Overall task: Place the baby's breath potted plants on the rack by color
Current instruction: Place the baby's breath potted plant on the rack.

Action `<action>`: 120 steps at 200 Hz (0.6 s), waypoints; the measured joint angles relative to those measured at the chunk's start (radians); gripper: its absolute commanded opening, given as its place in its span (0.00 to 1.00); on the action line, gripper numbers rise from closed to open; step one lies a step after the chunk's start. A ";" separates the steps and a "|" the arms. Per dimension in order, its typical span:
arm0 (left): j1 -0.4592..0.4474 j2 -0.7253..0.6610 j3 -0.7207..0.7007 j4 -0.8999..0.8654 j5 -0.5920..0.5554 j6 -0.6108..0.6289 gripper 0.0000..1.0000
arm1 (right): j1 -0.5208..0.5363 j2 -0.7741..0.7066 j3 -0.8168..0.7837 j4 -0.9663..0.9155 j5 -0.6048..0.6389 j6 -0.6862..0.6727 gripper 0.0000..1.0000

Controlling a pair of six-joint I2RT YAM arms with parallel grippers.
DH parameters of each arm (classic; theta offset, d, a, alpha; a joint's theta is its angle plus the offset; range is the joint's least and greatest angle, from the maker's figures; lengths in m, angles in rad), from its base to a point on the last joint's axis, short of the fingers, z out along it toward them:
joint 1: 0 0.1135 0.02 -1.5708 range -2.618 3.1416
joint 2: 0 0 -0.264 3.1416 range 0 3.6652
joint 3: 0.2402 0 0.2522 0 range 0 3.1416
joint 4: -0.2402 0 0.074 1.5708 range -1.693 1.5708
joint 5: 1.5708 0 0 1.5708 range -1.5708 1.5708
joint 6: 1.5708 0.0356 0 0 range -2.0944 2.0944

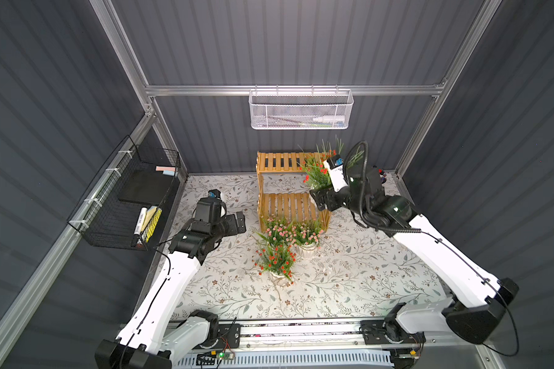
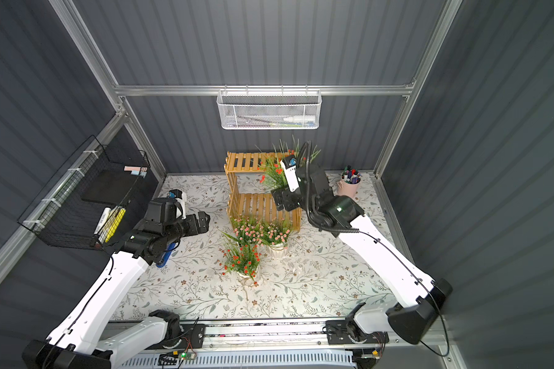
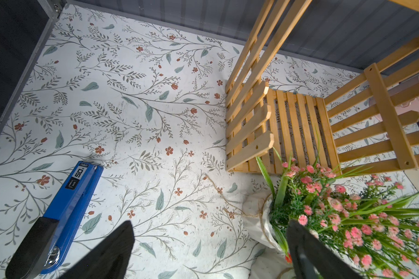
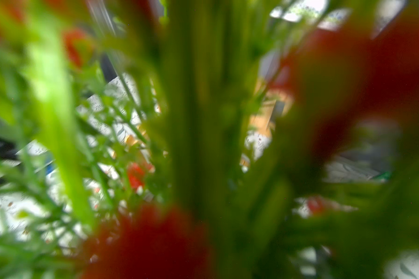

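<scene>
My right gripper [image 1: 320, 196] [image 2: 282, 199] holds a red baby's breath potted plant [image 1: 317, 171] [image 2: 274, 172] raised at the right side of the honey-yellow slatted rack [image 1: 283, 207] [image 2: 253, 204], between its two tiers. Blurred green leaves and red blossoms [image 4: 203, 120] fill the right wrist view and hide the jaws. Two pink plants [image 1: 277, 228] [image 1: 307, 234] and one red plant [image 1: 275, 258] stand on the table before the rack. My left gripper [image 1: 239, 222] [image 3: 211, 253] is open and empty, left of a pink plant [image 3: 336, 212].
A blue stapler [image 3: 68, 205] [image 2: 165, 255] lies under the left arm. A pink cup of pens [image 2: 349, 183] stands at the back right. A white mesh basket [image 1: 301, 110] hangs on the back wall, a black wire basket [image 1: 125, 204] on the left wall.
</scene>
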 measured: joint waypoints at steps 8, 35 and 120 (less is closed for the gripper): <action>0.000 -0.006 0.000 0.000 0.000 0.000 0.99 | -0.015 0.047 0.061 -0.015 -0.011 -0.011 0.66; 0.000 -0.029 -0.003 0.001 0.000 0.000 0.99 | -0.054 0.182 0.243 -0.060 -0.044 -0.039 0.66; 0.000 -0.085 -0.093 0.000 0.002 -0.002 0.99 | -0.161 0.571 0.795 -0.224 -0.125 -0.071 0.67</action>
